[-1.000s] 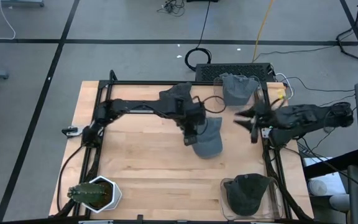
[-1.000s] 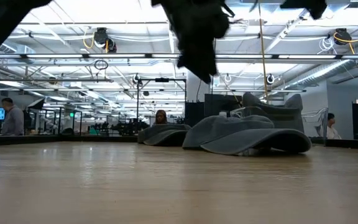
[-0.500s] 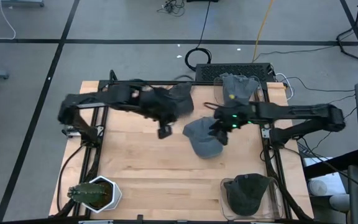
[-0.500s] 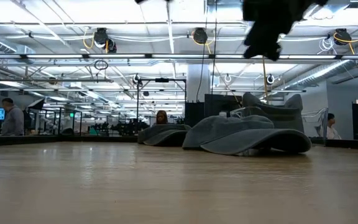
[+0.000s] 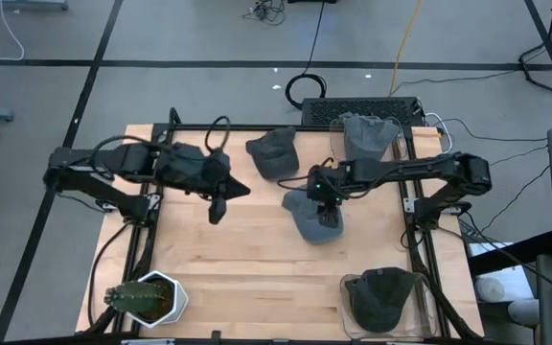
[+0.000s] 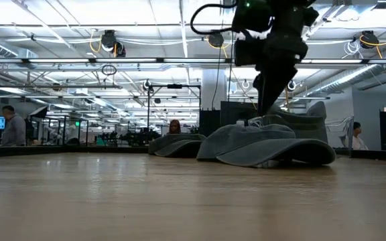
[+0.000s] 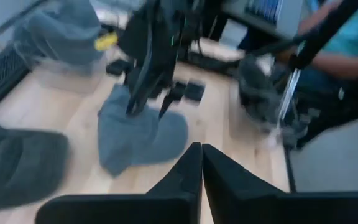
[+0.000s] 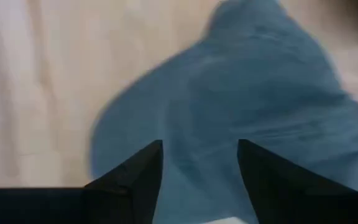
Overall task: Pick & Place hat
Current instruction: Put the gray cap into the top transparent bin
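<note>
The grey hat [image 5: 312, 216] lies flat near the middle of the wooden table [image 5: 218, 278]; the right gripper [image 5: 326, 195] hangs right above it, jaws wide apart, with the hat's cloth showing between its 2 fingers [image 8: 132, 177] in the right wrist view; it holds nothing yet. In the low view the arm reaches down to the top of the hat [image 6: 267, 144]; whether it touches cannot be told.

The left gripper [image 5: 217, 206] waits off to the left side of the table, well apart from the hat; its jaws are pressed together with nothing in them.

A second grey hat [image 5: 274, 153] lies near the back edge; a third grey hat [image 5: 367, 134] sits in a clear tray in front of the black box; a dark hat [image 5: 381, 292] rests in a clear tray [image 5: 353, 321] at the front right; a plant pot [image 5: 147, 299] stands at the front left.

What could go wrong: the hat is soft and flat, so the jaws may close on just a thin fold and it could slip out when lifted; if the gripper pushes down too hard, the cloth may bunch up and slide away; the hat could also hang low and drag on the table.
</note>
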### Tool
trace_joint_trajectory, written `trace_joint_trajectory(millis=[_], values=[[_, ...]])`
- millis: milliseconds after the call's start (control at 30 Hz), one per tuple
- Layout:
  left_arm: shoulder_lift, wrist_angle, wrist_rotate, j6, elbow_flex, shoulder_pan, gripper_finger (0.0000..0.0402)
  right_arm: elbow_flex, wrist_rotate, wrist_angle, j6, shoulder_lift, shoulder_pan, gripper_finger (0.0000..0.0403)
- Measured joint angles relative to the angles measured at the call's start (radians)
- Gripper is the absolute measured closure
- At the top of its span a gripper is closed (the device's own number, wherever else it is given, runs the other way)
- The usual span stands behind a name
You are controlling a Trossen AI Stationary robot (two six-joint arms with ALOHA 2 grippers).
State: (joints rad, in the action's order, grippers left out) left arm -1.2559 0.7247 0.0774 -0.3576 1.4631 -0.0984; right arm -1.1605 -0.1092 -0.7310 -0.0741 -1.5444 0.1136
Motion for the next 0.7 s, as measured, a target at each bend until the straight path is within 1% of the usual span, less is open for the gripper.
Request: trace_joint_trajectory(millis=[67, 233, 300, 400, 500, 700], values=[[0.027, -0.041, 0.028, -0.039, -0.042, -0.016, 0.0380, 0.003, 0.009, 0.015, 0.008, -0.018, 0.004, 0.0199], [0.048, -0.057, 0.065, -0.136, -0.097, -0.050, 0.0379, 0.003, 0.000, 0.030, 0.086, -0.073, 0.004, 0.0195], [0.046, -0.053, 0.077, -0.144, -0.106, -0.066, 0.0378, 0.003, -0.015, 0.027, 0.112, -0.101, 0.005, 0.0195], [0.047, -0.059, 0.081, -0.151, -0.111, -0.082, 0.0378, 0.004, -0.076, 0.016, 0.114, -0.136, 0.013, 0.0195], [0.046, -0.056, 0.082, -0.166, -0.115, -0.088, 0.0378, 0.004, -0.078, 0.002, 0.119, -0.148, 0.017, 0.0195], [0.046, -0.071, 0.137, -0.173, -0.115, -0.087, 0.0378, 0.004, -0.079, 0.007, 0.150, -0.158, 0.021, 0.0197]])
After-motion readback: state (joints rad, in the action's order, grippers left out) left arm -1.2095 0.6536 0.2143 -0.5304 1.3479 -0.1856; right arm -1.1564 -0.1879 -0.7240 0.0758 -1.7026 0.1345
